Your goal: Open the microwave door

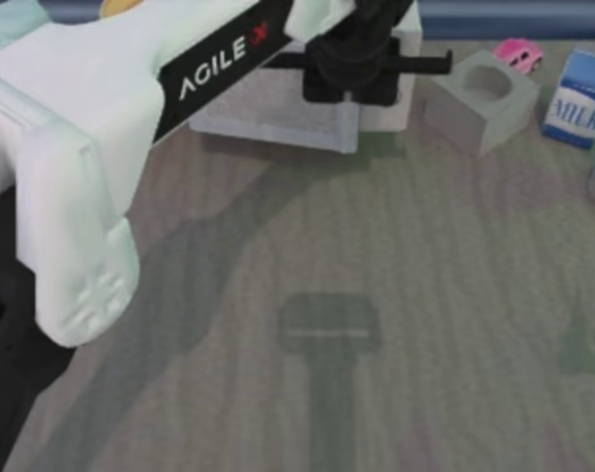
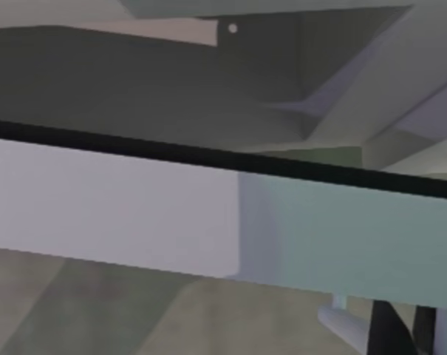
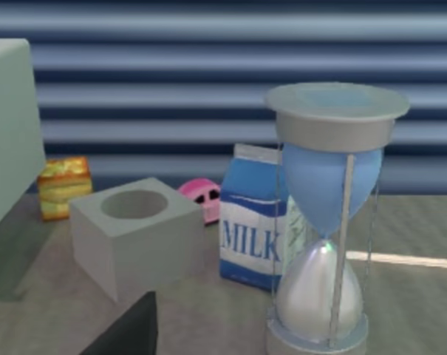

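The small white boxy microwave (image 1: 390, 74) stands at the table's far edge, mostly hidden beneath the left arm. Its flat white mesh-windowed door (image 1: 277, 123) appears swung partly outward. The black left gripper (image 1: 361, 64) sits at the door's right edge; I cannot tell its finger state. Pulling smoothly along the hinge's arc seems wise. The grey holed cube (image 1: 482, 98) stands just right.

Soft, even, dimmish light with blurred arm shadows across the table (image 1: 454, 295), mild haze throughout.
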`<state>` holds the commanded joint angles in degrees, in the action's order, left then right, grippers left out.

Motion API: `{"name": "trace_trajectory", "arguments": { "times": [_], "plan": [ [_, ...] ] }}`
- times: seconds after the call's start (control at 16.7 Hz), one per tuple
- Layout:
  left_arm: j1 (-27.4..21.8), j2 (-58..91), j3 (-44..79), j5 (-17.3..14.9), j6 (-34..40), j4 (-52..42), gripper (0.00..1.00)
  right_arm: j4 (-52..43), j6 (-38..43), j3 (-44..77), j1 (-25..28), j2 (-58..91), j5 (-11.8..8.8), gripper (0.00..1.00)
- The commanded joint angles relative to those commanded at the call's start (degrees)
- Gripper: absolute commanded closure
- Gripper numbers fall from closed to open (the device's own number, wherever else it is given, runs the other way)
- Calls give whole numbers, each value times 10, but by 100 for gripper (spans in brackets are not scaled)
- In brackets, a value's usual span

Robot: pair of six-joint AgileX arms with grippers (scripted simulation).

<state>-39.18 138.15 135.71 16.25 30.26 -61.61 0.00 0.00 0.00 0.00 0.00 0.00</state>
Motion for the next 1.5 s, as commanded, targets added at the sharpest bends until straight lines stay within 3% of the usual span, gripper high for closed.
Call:
{"name": "trace_trajectory", "arguments": {
  "times": [0.72, 1.2, 1.5],
  "plan": [
    [-4, 0, -2, -3, 1, 2, 100, 0, 0, 0, 0, 0, 0, 0],
    [4, -74, -131, -24, -52, 70, 100, 0, 0, 0, 0, 0, 0, 0],
    [4, -78, -137, -26, -55, 73, 100, 0, 0, 0, 0, 0, 0, 0]
  ]
}}
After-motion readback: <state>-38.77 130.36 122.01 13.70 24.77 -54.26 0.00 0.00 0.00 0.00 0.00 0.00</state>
